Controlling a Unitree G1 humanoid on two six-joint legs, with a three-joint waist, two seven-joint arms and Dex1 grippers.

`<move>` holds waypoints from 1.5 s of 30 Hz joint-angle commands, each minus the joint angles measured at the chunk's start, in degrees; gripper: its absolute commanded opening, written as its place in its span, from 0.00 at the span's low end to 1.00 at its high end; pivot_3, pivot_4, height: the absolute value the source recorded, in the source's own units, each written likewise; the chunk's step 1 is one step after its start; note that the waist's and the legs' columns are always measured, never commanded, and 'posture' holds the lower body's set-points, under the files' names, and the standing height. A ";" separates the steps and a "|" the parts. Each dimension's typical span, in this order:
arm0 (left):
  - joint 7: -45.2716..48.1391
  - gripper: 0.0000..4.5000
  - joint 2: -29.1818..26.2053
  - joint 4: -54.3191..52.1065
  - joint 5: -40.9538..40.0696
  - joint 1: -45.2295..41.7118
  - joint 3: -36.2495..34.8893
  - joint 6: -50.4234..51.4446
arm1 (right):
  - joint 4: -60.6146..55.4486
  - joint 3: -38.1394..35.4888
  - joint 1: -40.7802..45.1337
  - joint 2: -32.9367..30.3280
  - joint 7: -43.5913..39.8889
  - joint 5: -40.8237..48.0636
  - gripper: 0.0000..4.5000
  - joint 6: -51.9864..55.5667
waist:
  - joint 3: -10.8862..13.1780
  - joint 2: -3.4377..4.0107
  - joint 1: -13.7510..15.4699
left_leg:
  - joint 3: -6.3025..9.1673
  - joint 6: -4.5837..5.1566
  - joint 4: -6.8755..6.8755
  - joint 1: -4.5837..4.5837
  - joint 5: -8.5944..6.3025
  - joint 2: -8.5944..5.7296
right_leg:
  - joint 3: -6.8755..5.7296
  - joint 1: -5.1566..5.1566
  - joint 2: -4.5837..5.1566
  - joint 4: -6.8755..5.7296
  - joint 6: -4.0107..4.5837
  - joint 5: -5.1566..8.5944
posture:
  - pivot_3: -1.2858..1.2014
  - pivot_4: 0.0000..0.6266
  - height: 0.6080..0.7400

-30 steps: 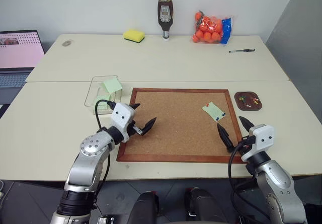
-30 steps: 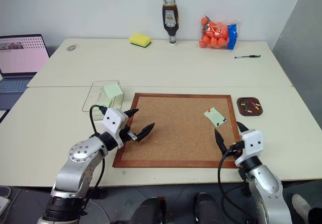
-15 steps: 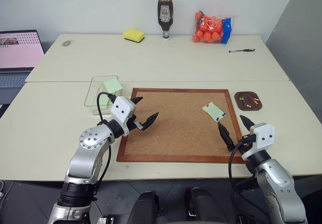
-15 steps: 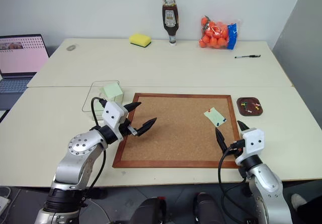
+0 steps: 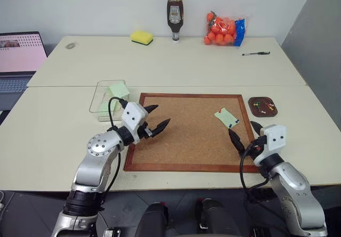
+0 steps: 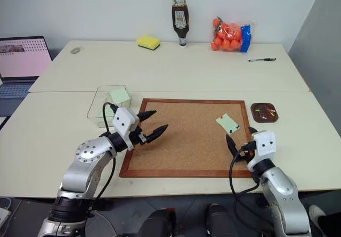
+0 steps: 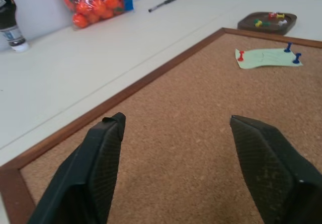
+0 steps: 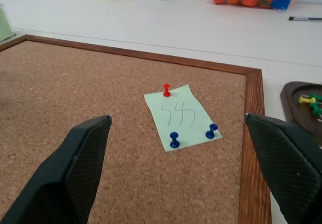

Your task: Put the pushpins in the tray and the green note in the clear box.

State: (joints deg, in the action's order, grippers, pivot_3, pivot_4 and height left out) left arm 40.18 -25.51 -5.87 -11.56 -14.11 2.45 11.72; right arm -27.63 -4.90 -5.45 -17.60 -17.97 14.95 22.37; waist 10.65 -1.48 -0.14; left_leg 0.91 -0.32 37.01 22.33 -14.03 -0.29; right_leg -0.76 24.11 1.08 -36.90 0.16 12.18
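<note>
The left end effector (image 5: pixel 155 116) is narrowing, yet spread and empty. The right end effector (image 8: pixel 183 158), spread wide, is facing the pinned green note (image 8: pixel 182 117) just ahead, so unpinning looks next.

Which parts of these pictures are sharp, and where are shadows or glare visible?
Right wrist view: the green note and its pushpins are sharp, and the right gripper fingers look fairly sharp too. Left wrist view: the cork board grain is crisp nearby. Head views: even light, faint shadows, no strong glare.
</note>
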 commanded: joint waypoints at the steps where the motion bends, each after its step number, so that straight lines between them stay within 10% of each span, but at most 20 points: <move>1: 1.06 0.52 -0.29 0.44 0.74 -1.57 1.34 -1.13 | -3.72 -0.98 4.28 -1.29 0.97 2.27 1.00 6.54 | 0.00 0.00 0.00 | 0.02 0.00 0.00 0.00 0.00 0.00 | -0.01 0.00 0.00 0.00 0.00 0.00 | 0.52 0.24 1.00; 13: 3.19 0.00 0.81 7.96 2.70 -6.08 4.83 -2.41 | 0.66 1.69 17.25 -4.73 0.48 2.46 1.00 20.62 | 0.00 0.00 -0.06 | 0.02 0.00 0.01 0.05 0.00 -0.02 | -0.04 0.02 -0.02 -0.01 -0.05 -0.03 | 0.52 0.24 1.00; 45: 12.68 0.00 7.59 19.72 5.56 -13.03 14.54 -0.80 | 22.17 7.79 31.39 -5.38 -2.93 -4.38 1.00 16.39 | -0.01 0.01 -0.15 | 0.01 0.01 0.02 0.11 0.01 -0.06 | -0.03 0.04 -0.17 -0.03 -0.09 -0.04 | 0.52 0.24 1.00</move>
State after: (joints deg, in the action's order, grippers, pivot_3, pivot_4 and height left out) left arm 52.00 -18.01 14.71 -6.52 -27.90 15.63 9.94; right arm -5.84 2.89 24.28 -22.68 -20.41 11.56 40.60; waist 10.64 -1.48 -0.29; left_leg 0.92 -0.31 37.04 22.45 -14.03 -0.36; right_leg -0.78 24.16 0.91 -36.93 0.07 12.14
